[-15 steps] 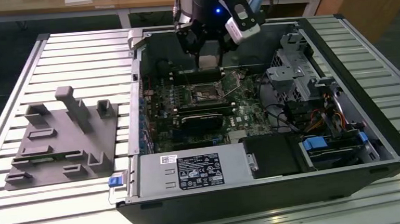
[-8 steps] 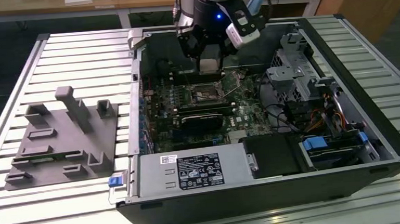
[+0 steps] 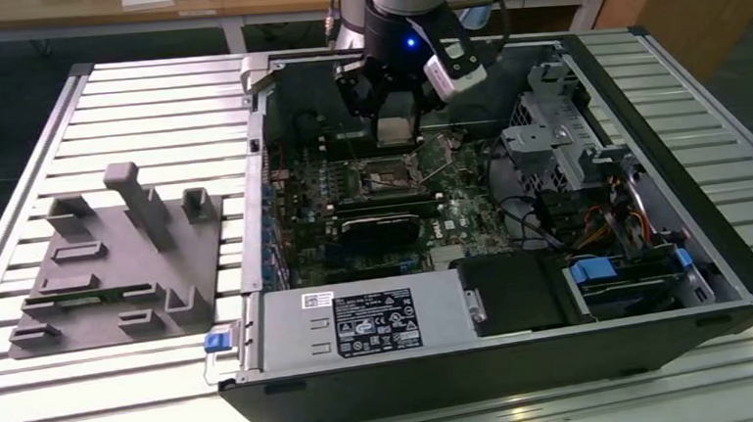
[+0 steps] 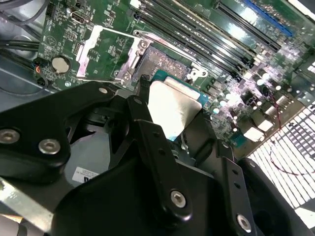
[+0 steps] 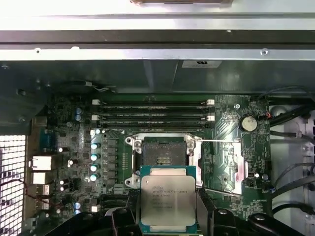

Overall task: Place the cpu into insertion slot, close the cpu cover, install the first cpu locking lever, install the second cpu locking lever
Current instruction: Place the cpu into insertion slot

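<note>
My gripper [image 5: 167,209] is shut on the cpu [image 5: 168,197], a small square chip with a grey metal face, held by its two opposite edges between black fingers [image 4: 147,128]. The chip [image 4: 172,110] hangs just above the green board, beside the insertion slot [image 5: 162,155] and apart from it. The slot [image 4: 165,61] lies open, with its dark centre bare. The cpu cover [image 5: 221,164] is swung up and away from the socket; the same silver frame [image 4: 106,51] lies back over the board. In the exterior view the gripper [image 3: 395,131] hovers inside the open case, over the slot [image 3: 385,178].
Long black memory sticks [image 5: 152,113] run beside the socket. A black block [image 3: 381,228] sits on the board nearer the power supply [image 3: 357,322]. A drive cage and cables [image 3: 563,150] fill the exterior view's right. A grey fixture [image 3: 111,257] stands on the table at the left.
</note>
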